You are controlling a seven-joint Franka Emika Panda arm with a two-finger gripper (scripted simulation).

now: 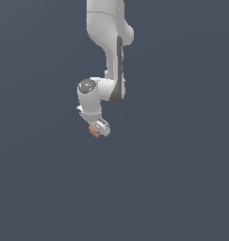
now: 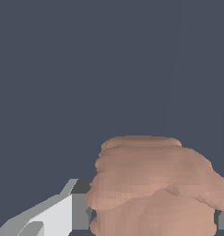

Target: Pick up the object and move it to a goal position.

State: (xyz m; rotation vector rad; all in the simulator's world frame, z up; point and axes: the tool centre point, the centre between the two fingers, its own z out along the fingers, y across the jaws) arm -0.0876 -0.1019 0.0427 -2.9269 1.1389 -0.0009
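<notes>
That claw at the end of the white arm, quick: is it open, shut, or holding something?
Gripper: shut on the reddish-brown lump, with a finger pressed against each side of it.

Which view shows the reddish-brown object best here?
The wrist view: the object fills much of the picture, its lumpy surface plain, with end effector fingers at either side. In the exterior view the object is only a tiny orange speck at the end effector, partly hidden.
</notes>
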